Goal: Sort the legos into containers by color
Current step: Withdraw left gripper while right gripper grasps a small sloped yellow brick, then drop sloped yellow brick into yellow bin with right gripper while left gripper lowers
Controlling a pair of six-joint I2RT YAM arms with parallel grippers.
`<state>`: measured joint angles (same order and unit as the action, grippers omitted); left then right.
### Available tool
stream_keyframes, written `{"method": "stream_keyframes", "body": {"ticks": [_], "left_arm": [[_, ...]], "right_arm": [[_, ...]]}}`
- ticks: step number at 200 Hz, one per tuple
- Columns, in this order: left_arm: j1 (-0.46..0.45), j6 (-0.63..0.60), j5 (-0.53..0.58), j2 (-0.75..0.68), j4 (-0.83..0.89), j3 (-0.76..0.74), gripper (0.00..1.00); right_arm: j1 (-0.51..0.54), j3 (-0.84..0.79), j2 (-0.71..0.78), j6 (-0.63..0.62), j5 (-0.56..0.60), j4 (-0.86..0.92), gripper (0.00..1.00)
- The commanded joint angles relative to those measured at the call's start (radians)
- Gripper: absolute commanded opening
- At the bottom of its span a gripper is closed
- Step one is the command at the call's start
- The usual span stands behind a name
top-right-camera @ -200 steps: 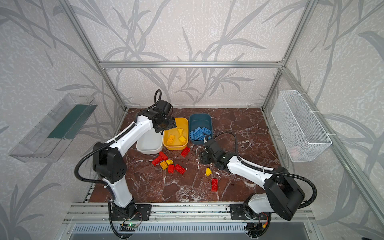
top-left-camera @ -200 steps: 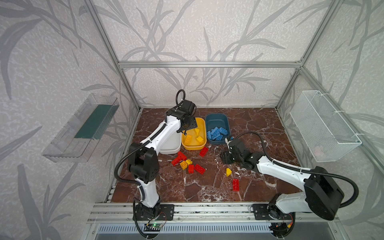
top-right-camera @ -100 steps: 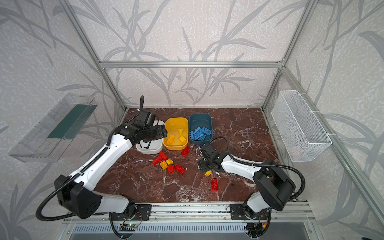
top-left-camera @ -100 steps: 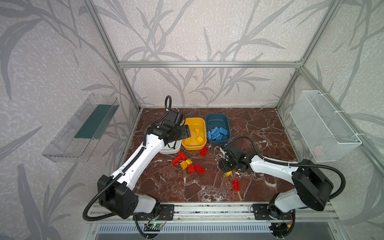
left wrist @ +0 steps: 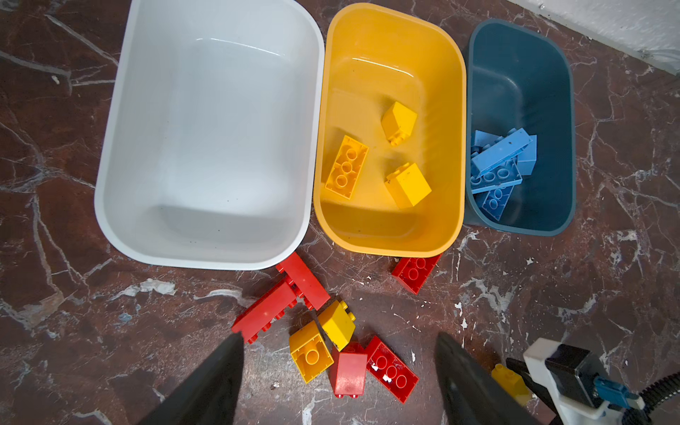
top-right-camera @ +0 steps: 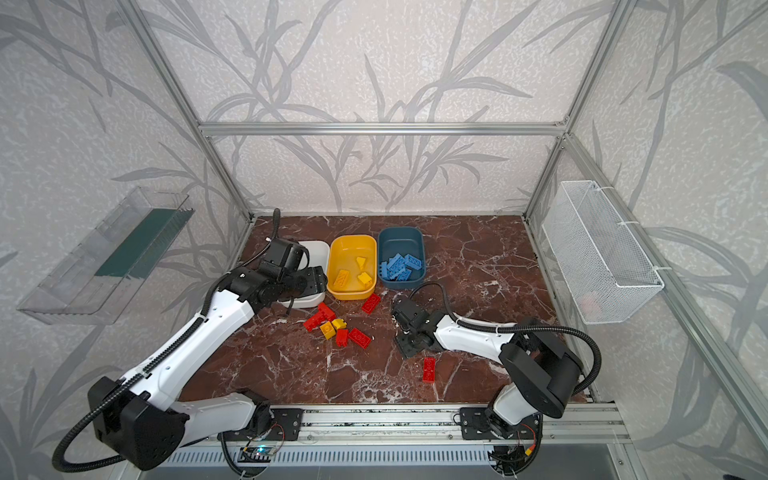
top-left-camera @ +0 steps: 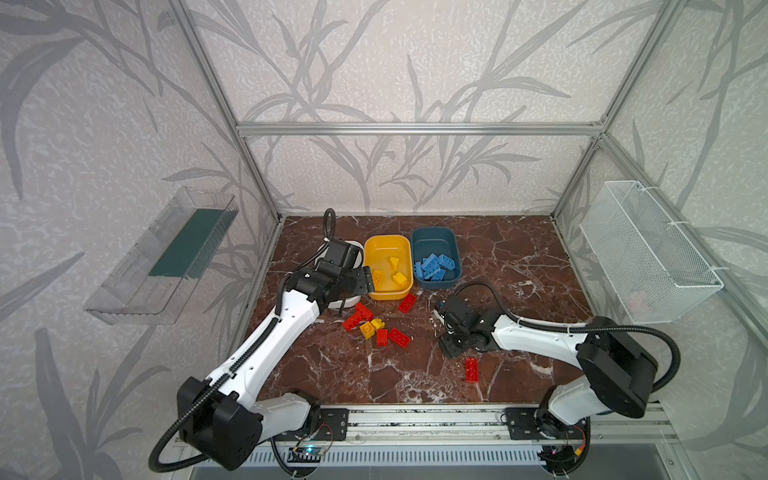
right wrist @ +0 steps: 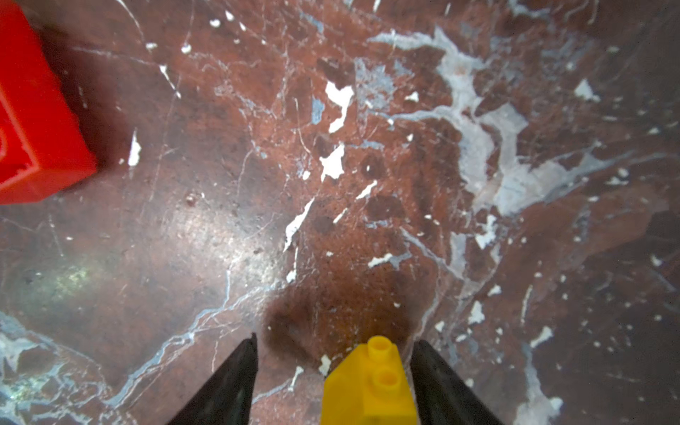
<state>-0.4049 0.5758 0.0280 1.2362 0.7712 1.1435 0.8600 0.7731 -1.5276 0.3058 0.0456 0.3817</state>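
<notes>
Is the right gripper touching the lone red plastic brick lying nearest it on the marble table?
Apart. The right wrist view shows bare table between the red plastic brick and the right gripper, whose fingers flank a yellow plastic brick.

Leaf-patterned grey walls (top-left-camera: 374,62), marble floor (top-left-camera: 519,257) (red-brown, white-veined), aluminium frame (top-left-camera: 415,129)

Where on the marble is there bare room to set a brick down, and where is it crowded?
Bare: marble between teal tub and wire basket, and between the brick cluster and front rail. Crowded: that cluster, before the white tub and yellow tub.
</notes>
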Motion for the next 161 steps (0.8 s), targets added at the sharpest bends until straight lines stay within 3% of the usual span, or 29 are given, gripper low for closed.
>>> {"method": "stream_keyframes", "body": {"ticks": [1,116,161], "left_arm": [[-0.005,-0.017,0.009,-0.012,-0.004,0.007,0.8],[-0.005,-0.014,0.023,-0.041,-0.001,-0.004,0.8],[-0.006,-0.016,0.006,-0.077,0.016,-0.006,0.8]], "right_arm": [[0.01,0.008,-0.008,0.009,0.026,0.055,0.63],[0.022,0.02,0.001,0.03,0.051,0.108,0.29],[0.022,0.057,0.043,0.023,0.057,0.152,0.27]]}}
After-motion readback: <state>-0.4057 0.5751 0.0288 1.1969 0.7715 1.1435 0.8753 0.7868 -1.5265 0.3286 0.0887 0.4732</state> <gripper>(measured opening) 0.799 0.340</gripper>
